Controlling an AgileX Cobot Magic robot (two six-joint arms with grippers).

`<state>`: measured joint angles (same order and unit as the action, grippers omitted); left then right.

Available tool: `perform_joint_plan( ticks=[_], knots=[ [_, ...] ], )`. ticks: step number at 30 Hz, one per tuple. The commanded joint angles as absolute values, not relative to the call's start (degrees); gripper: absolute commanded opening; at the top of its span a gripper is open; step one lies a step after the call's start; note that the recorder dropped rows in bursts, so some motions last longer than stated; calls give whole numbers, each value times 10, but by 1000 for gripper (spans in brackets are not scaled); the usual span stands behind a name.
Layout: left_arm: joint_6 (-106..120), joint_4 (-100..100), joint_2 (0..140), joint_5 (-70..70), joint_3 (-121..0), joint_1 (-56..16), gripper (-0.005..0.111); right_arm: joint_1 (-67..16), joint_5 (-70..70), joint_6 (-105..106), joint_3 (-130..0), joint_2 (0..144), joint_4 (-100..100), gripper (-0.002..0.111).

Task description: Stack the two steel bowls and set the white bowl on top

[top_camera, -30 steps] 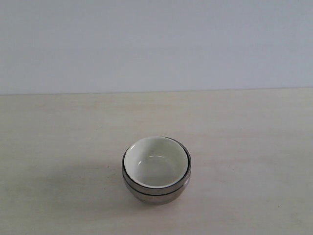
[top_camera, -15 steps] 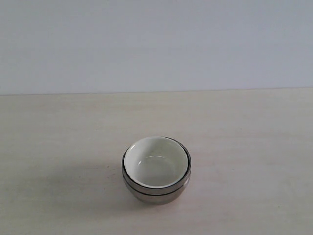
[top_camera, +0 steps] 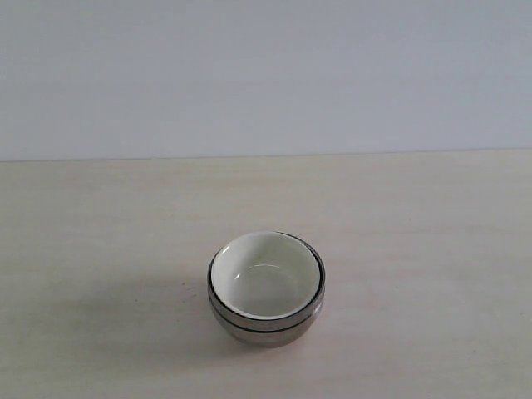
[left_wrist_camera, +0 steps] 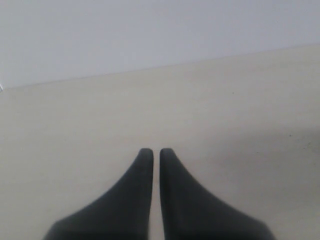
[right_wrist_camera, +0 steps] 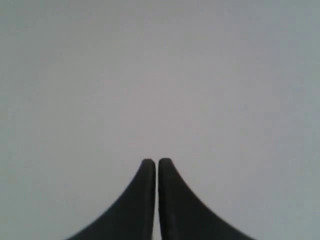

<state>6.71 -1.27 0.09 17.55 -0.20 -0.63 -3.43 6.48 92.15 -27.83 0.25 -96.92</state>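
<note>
White bowl [top_camera: 264, 278] tops steel bowls [top_camera: 266, 330] — centred on table [top_camera: 100, 249].

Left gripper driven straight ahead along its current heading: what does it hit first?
Probably bare table: the shut left gripper looks angled slightly down toward it, with the wall beyond. Nothing else lies in that line. Depth is unclear, so it might skim the table and reach the wall.
</note>
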Motion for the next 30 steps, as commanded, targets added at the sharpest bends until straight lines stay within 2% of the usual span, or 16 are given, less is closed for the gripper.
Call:
perform_joint_plan(
  ticks=[1,8,16,30],
  knots=[
    [69,-7,0,176,0,-6,4,-32,30,913,-224,0,-963,0],
    [69,-7,0,176,0,-6,4,-32,34,735,-106,0,-975,0],
    [69,-7,0,176,0,-6,4,-32,34,768,-1,0,-975,0],
    [69,-7,0,176,0,-6,4,-32,31,810,0,0,-971,0]
  ],
)
